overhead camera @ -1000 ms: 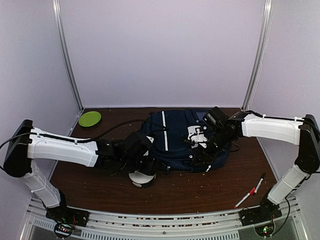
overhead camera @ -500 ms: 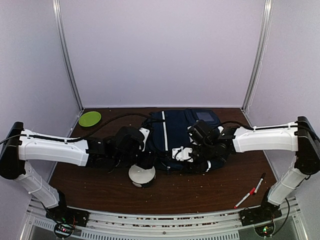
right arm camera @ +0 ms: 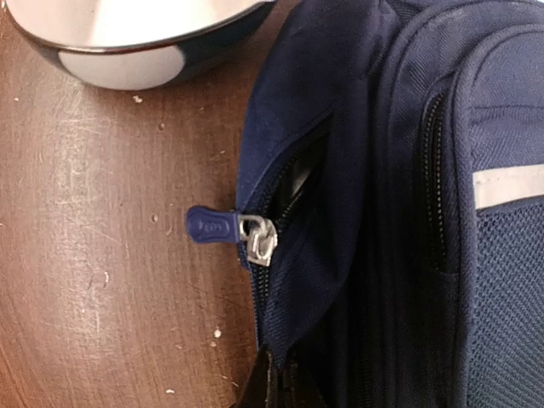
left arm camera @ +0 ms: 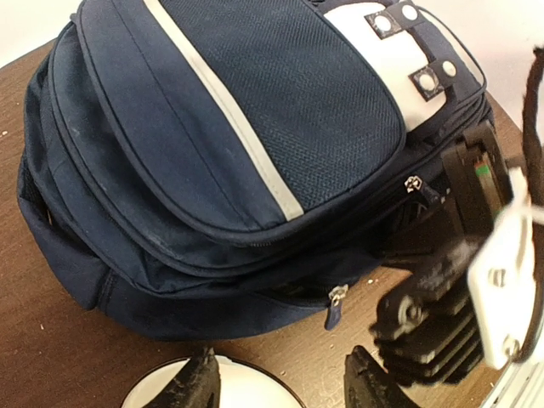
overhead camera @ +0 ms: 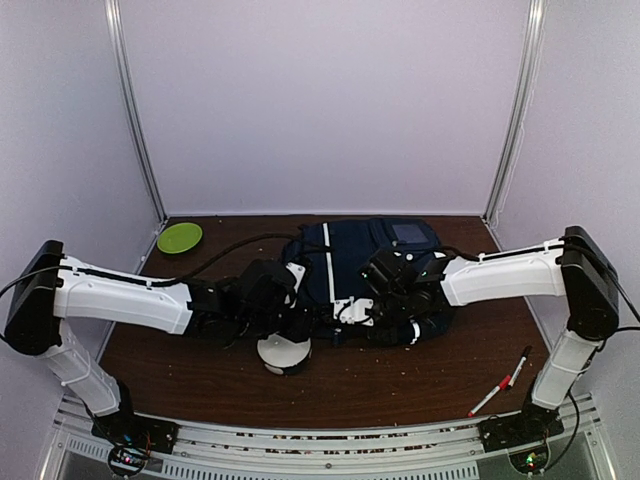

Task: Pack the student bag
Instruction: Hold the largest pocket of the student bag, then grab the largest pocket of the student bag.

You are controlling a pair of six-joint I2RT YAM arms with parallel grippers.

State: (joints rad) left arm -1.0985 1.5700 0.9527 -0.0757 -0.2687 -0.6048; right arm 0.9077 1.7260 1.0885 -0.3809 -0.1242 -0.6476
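top view: bag (overhead camera: 375, 262) lies flat mid-table, a little toward the far side, with both arms reaching in over its near edge. a green plate (overhead camera: 180, 237) sits well apart at far left and two pens (overhead camera: 500, 385) lie near the right base; only this view gives me those. the left wrist view gives the bag's face: navy woven fabric, a coarser mesh-like weave on the front pocket, a white stripe (left arm camera: 225, 110) running along it, and a white patch (left arm camera: 399, 51) with dark studs. the bag is soft, bulging, rounded at the corners. left gripper (left arm camera: 285, 387): jaws apart, nothing between them, hanging over the rim of a round white bowl (left arm camera: 212, 393) that sits just beside the bag. the same view catches the right gripper (left arm camera: 399, 314) side-on, a black ribbed body with a white plate, nose at the bag's near edge. the right wrist view is my closest look at the zip: a blue pull (right arm camera: 211, 225) on a small metal slider, lying out over the wood, the zip gaping a little above it. right jaws closed, tips at the zip seam; can't tell whether fabric is pinched. table (right arm camera: 102, 255) is brown wood grain, scratched, with crumbs.
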